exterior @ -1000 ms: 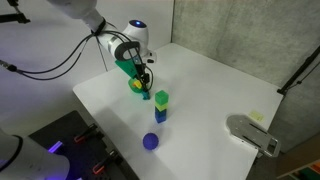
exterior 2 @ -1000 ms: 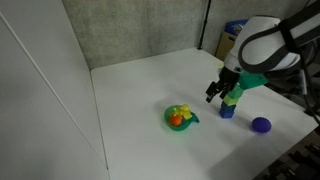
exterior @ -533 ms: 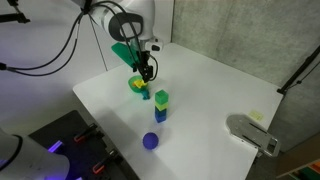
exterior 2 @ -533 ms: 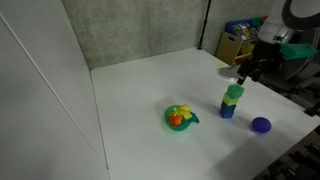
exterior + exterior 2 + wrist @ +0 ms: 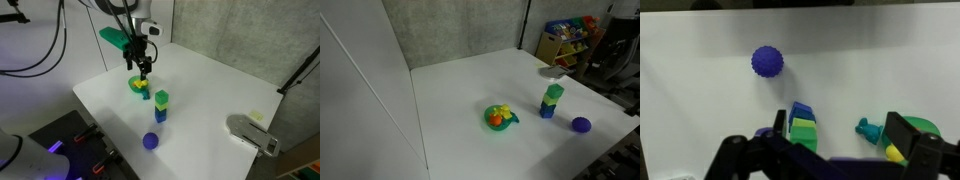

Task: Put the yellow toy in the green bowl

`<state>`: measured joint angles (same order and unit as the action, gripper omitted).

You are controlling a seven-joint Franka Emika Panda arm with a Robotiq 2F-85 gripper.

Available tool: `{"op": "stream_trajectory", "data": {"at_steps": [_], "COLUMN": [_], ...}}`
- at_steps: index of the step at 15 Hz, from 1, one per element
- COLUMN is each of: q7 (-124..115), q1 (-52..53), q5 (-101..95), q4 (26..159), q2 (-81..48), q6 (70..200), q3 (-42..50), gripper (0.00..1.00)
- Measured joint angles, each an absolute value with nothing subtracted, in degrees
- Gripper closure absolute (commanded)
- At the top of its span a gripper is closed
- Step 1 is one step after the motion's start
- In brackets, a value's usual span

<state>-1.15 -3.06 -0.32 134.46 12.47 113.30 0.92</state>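
Observation:
The green bowl sits on the white table, and it also shows in an exterior view. The yellow toy lies inside the bowl beside an orange piece. In the wrist view the bowl is at the right edge, with the yellow toy partly hidden behind a finger. My gripper hangs open and empty high above the table. In the wrist view its fingers are spread wide. It is out of the frame in the exterior view that faces the bowl.
A green cube on a yellow cube on a blue cube stands next to the bowl. A purple ball lies beyond the stack. A small teal toy lies beside the bowl. A grey device sits on the table's far side.
My gripper has risen away from the bowl and the cube stack and has left one exterior view. The yellow toy stays in the bowl.

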Motion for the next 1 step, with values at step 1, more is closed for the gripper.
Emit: {"op": "stream_trajectory", "data": {"at_steps": [1], "q7": [-1.15], "q1": [-3.06], "q5": [-0.32], "q4": [134.52], "q2": [12.58], "q6": [112.63], "q3": [0.92], "gripper": [0.0]}}
